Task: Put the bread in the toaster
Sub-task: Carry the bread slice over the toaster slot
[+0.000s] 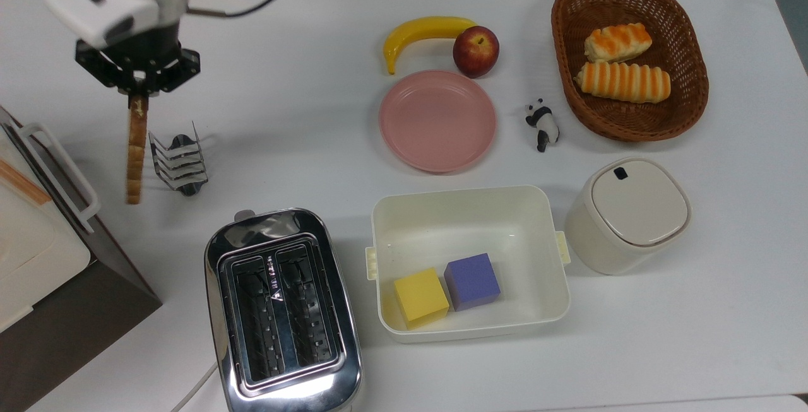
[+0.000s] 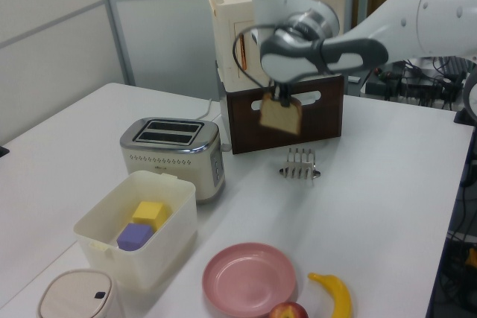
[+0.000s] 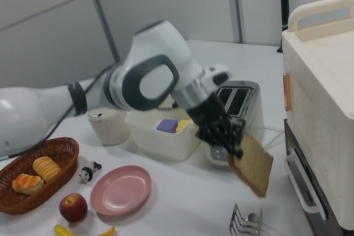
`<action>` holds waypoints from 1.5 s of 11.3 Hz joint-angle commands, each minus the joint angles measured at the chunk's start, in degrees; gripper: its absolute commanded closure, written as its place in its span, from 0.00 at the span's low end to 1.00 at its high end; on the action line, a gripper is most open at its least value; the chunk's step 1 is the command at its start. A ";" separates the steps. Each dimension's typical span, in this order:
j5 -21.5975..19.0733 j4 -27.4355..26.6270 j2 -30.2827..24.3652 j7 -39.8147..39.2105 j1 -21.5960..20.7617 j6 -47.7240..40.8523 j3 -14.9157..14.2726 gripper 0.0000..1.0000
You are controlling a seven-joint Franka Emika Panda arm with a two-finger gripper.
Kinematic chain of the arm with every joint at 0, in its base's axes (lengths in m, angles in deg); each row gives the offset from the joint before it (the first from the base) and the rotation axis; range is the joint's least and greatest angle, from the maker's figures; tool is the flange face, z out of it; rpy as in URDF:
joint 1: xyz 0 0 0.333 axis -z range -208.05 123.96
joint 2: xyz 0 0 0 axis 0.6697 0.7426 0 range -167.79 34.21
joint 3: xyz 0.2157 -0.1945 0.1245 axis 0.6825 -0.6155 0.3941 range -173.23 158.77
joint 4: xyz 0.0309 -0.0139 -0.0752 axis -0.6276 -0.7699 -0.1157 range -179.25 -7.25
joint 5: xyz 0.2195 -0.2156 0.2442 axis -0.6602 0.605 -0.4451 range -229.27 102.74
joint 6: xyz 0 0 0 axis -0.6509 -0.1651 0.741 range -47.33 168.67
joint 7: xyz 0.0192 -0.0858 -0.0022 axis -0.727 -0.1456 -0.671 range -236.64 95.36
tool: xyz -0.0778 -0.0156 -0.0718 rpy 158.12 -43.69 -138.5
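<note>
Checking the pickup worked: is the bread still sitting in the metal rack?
No, in the left view the bread hangs in the air from the end effector, clear above the metal rack.

A lab set up as a mock kitchen: grey partition walls (image 2: 59,27), a white surface (image 1: 694,336) with toy blocks (image 1: 447,289) and a panda (image 1: 541,123)
</note>
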 commanded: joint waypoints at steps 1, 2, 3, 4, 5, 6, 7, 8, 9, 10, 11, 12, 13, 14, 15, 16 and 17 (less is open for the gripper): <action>-7.88 6.42 -1.77 -0.30 -0.34 -1.64 0.46 1.00; -10.25 8.00 -1.86 -0.22 -0.60 -1.11 0.55 1.00; -13.75 9.23 -1.86 0.13 -0.69 0.63 0.72 1.00; -16.83 9.33 -1.86 1.96 -1.30 3.69 0.72 1.00; -18.00 9.24 -1.60 4.51 -2.96 7.38 0.64 1.00; -18.01 8.98 -1.25 8.71 -4.37 11.16 0.64 1.00; -18.01 8.89 -0.38 11.27 -5.25 14.59 0.64 1.00; -18.18 8.89 0.15 11.99 -6.31 16.80 0.72 1.00; -18.45 9.24 1.20 13.13 -7.36 17.52 0.72 1.00; -18.53 9.50 2.17 14.71 -8.24 17.61 0.72 1.00; -18.88 11.33 3.75 17.16 -8.86 17.61 1.07 1.00; -19.50 13.96 6.37 20.49 -8.69 18.05 2.47 1.00; -19.50 15.29 9.10 22.09 -8.78 20.14 3.26 1.00; -19.50 14.96 10.43 22.20 -8.87 22.95 3.62 1.00; -19.50 14.69 11.14 22.11 -8.87 23.41 3.71 1.00; -19.42 14.43 11.14 21.85 -8.78 23.24 3.80 1.00; -19.24 13.56 11.06 21.76 -8.78 22.89 3.80 1.00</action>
